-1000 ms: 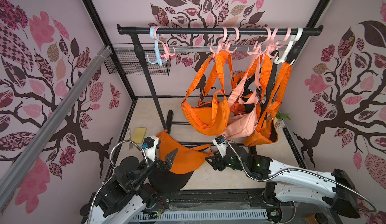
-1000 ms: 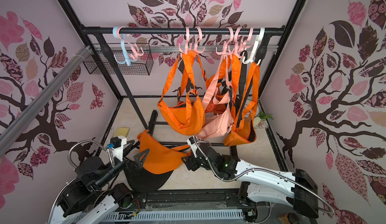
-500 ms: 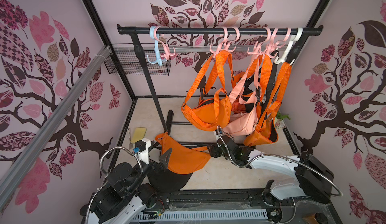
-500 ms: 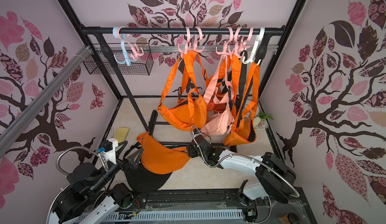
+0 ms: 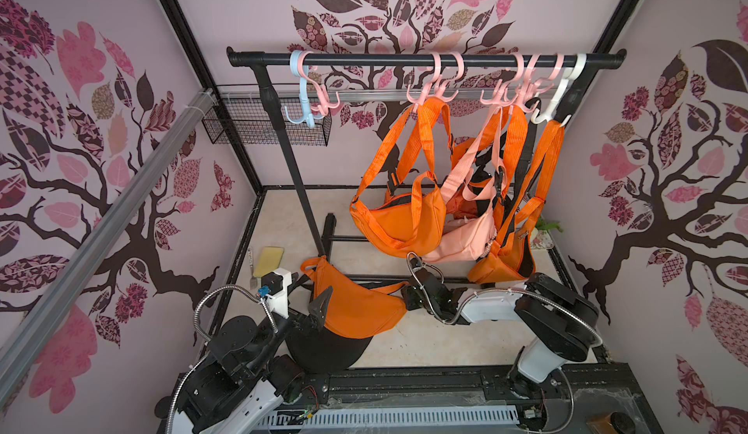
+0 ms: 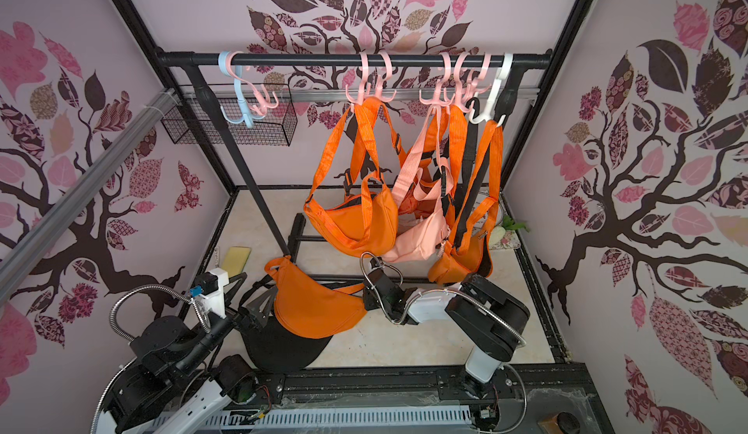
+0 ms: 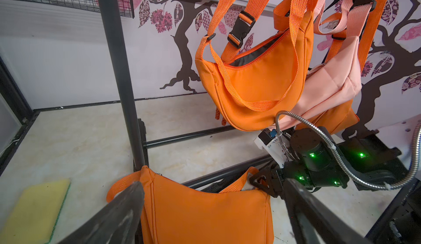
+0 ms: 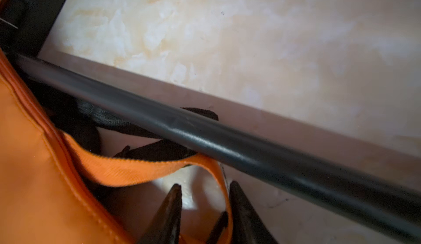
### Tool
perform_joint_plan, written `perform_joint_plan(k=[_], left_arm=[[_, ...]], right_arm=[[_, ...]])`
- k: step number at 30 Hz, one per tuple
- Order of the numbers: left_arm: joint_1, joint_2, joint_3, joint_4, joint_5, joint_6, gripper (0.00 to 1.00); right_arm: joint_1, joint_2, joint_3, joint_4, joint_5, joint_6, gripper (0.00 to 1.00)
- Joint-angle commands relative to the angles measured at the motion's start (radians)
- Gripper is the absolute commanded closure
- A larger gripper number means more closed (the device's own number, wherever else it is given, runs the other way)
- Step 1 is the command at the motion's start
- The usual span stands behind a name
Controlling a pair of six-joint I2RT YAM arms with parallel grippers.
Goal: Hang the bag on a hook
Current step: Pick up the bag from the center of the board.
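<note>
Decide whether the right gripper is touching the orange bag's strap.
Touching. The right wrist view shows the orange strap running between the right gripper's parted fingers, lying against one.

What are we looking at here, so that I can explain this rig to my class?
Two robot arms stand before a clothes rail hung with bags. Two pictures look down from above on the whole scene; two come from cameras on the arms' wrists. On the floor lie an orange bag, partly over something black, and a yellow sponge. The left pincer gapes wide by the bag, holding nothing. The bag's strap runs through the right pincer; whether it is pinched cannot be told. The blue hook is free.
</note>
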Motion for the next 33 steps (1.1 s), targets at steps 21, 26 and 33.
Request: perform_joint_plan(k=[21, 26, 33], left_arm=[[-0.002, 0.321, 0.131, 0.273, 0.325, 0.197, 0.02], [-0.002, 0.419, 0.124, 0.368, 0.572, 0.142, 0.02], [-0.001, 0.409, 0.044, 0.422, 0.674, 0.092, 0.02]], right_arm=[[0.088, -0.723, 0.255, -0.312, -0.379, -0.369, 1.00], [0.089, -0.737, 0.377, -0.411, -0.397, -0.390, 1.00], [0.088, -0.740, 0.465, -0.509, -0.392, -0.402, 1.00]])
